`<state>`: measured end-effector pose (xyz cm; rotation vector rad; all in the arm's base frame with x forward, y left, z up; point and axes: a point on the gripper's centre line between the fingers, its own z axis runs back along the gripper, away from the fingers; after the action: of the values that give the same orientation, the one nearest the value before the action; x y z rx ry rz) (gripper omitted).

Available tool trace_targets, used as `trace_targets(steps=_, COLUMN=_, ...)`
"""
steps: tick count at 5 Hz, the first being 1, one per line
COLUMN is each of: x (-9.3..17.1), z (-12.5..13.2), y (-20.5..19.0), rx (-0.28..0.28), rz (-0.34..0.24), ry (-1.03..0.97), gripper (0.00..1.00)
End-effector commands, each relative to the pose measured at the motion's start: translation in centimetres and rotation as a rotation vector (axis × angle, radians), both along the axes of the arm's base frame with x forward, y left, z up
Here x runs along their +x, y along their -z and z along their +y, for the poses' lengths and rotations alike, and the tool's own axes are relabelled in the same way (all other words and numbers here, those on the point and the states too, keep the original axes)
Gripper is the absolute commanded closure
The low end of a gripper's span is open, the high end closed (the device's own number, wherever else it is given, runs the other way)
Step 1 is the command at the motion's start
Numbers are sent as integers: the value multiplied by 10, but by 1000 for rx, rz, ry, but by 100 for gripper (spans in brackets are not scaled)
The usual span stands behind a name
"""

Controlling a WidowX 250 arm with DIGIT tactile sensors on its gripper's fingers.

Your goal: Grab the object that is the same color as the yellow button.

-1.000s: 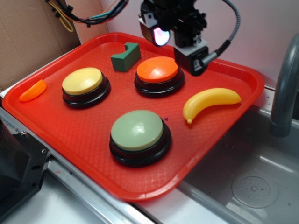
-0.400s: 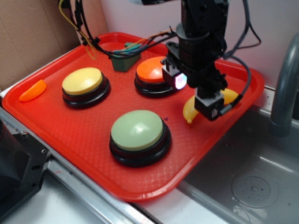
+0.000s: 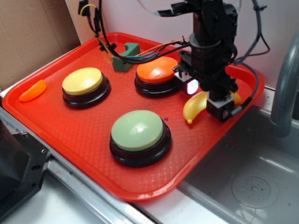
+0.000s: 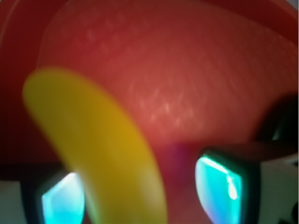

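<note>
The claw (image 3: pixel 216 95) is sitting low over the banana (image 3: pixel 195 106), fingers (image 4: pixel 219 184) spread wide either side of it. The banana is lying on the tray (image 3: pixel 70 135), right of the orange button (image 3: pixel 157 70).

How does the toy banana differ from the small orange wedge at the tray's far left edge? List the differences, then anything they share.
The banana is yellow; the orange wedge is orange. The banana is plainly larger than the wedge. The banana lies partly hidden beneath the gripper, while the wedge lies in the open. Both are curved, glossy pieces lying on the red tray.
</note>
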<state>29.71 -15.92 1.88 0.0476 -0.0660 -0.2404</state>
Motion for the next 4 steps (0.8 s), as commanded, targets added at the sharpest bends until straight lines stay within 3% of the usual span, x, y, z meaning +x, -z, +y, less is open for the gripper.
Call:
trace_targets(steps=1, x=-6, z=14, y=-4, rx=-60, rz=-27, ry=11, gripper=100)
trace_targets(steps=2, x=-15, z=26, y=-19, rx=-87, rz=18, ry=18, gripper=100)
trace_targets(steps=4, x=-41, z=52, y=-114, rx=-41, rz=4, ry=-154, gripper=100)
